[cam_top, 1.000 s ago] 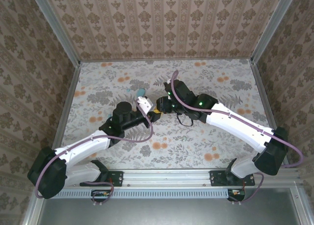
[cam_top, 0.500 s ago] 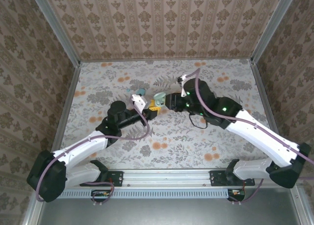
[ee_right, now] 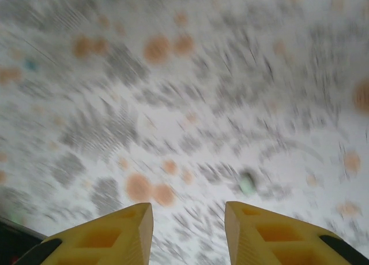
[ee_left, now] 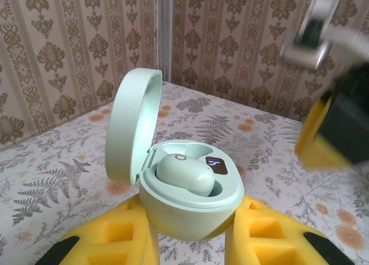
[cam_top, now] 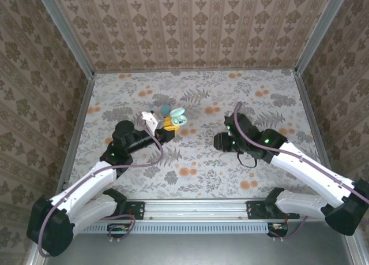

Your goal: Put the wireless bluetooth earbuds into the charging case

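The mint-green charging case (ee_left: 190, 204) stands open, its lid (ee_left: 130, 126) tipped up to the left. My left gripper (ee_left: 190, 233) is shut on the case's lower body, a yellow finger on each side. One pale earbud (ee_left: 184, 172) lies in a well of the case beside a small lit display. From above, the left gripper (cam_top: 170, 122) holds the case (cam_top: 177, 117) left of the table's middle. My right gripper (cam_top: 219, 141) is well to the right of it. In its own blurred view the right gripper (ee_right: 188, 224) is open and holds nothing. A small pale green bit (ee_right: 248, 183) lies on the cloth ahead.
A teal-blue oval thing (cam_top: 165, 109) lies just behind the held case. The floral tablecloth (cam_top: 265, 97) is bounded by patterned walls on three sides, with metal posts at the corners. The right arm's black cable loops beside its wrist (cam_top: 245, 160).
The right gripper has drawn back from the case to the right and lower, its jaws a little wider. The left arm has carried the case to the left and a little higher.
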